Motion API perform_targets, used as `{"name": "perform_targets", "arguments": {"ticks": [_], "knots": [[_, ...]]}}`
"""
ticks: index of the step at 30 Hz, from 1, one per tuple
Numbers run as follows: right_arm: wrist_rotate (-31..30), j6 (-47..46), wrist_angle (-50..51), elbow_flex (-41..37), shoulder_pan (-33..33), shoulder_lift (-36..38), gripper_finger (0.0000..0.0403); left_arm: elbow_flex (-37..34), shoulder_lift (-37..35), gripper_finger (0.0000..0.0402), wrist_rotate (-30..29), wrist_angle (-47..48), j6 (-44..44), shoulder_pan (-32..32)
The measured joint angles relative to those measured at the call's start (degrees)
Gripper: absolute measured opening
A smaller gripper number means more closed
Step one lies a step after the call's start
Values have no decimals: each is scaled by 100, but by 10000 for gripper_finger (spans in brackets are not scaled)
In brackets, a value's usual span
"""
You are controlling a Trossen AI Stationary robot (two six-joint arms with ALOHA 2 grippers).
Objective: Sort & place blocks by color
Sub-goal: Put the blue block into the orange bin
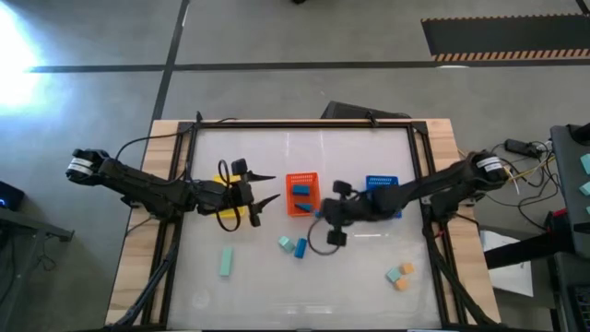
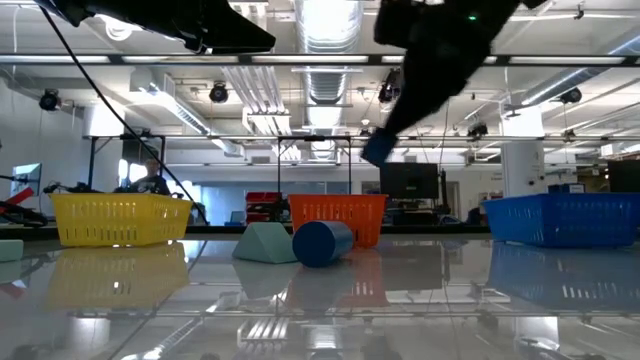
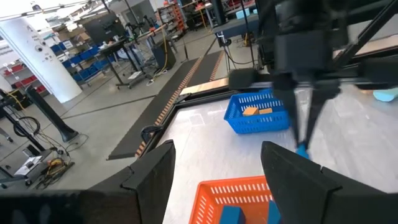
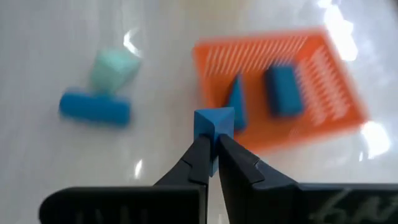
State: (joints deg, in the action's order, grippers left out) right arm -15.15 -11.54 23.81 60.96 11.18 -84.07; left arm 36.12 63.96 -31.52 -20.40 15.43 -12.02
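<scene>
White and glossy, the worktop (image 1: 277, 277) carries three slotted plastic baskets in a row: yellow (image 2: 118, 218) beneath the left arm, orange (image 1: 301, 194) in the middle, blue (image 1: 382, 189) on the right. No brand, label or writing can be read on any of them.

The right hand (image 4: 210, 146) hangs in the air beside the orange basket, its fingers shut on a small medium-blue block (image 4: 213, 124), clamped at the tips. The left hand (image 1: 269, 187) hovers over the yellow basket with its fingers spread wide and nothing between them.

The right wrist view shows two blue blocks (image 4: 283, 90) lying inside the orange basket. The left wrist view alone reveals an orange block (image 3: 250, 111) in the blue basket. On the worktop, a pale teal block (image 1: 287, 243) touches a blue bar (image 1: 300, 248); from the low view that bar (image 2: 322, 243) presents a round end. A longer teal bar (image 1: 227, 261) lies apart to the left, and two orange blocks (image 1: 402, 278) with a small teal one (image 1: 394, 274) sit near the front right.
</scene>
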Motion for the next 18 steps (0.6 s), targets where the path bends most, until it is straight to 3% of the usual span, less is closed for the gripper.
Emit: {"name": "perform_targets", "arguments": {"ticks": [9,18], "knots": [[2,1415,-2613,-252,-1015,-574,12,0,0,221,0,2,1,1],[3,1373,-2884,-246,-1392,-1192,12,0,0,221,0,50,2,1]]}}
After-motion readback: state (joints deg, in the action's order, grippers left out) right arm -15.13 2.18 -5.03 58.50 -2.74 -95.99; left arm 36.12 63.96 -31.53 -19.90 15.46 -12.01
